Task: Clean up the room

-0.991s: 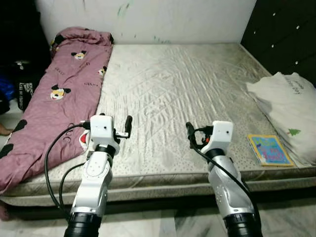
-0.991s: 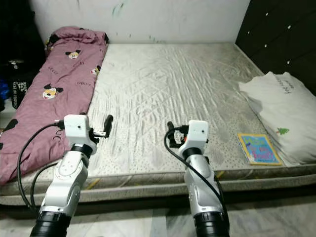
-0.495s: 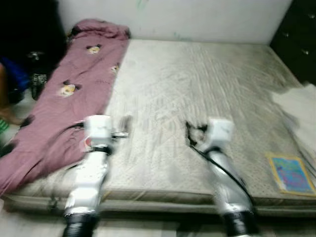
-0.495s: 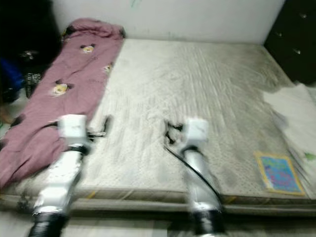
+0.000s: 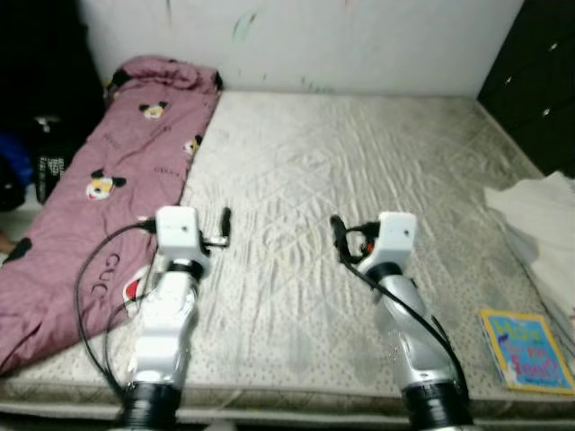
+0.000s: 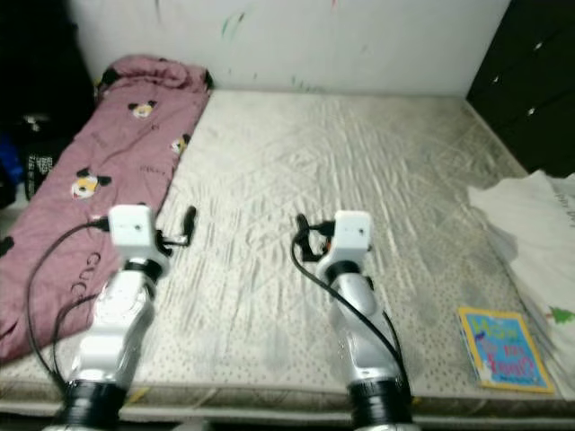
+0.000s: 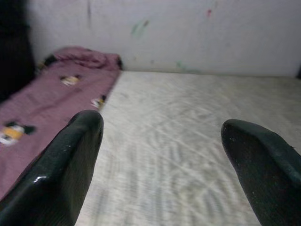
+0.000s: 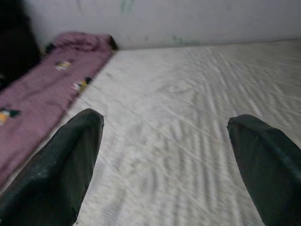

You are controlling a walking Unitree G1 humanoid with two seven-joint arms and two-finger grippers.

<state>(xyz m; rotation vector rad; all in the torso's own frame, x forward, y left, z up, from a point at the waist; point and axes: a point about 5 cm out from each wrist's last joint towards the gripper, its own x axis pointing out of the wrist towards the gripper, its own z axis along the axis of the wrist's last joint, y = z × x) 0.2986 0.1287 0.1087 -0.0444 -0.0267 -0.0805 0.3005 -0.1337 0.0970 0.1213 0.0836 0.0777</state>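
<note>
Lying rumpled along the mattress (image 5: 359, 189), a pink cartoon-print blanket (image 5: 99, 189); both claws gape empty.

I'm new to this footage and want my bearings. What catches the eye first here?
A bare mattress spans the view, with a pink cartoon-print blanket along its left side. A colourful book lies at the near right corner, beside white bedding. Over the near edge hover the left pincer and right pincer, both open and empty.
</note>
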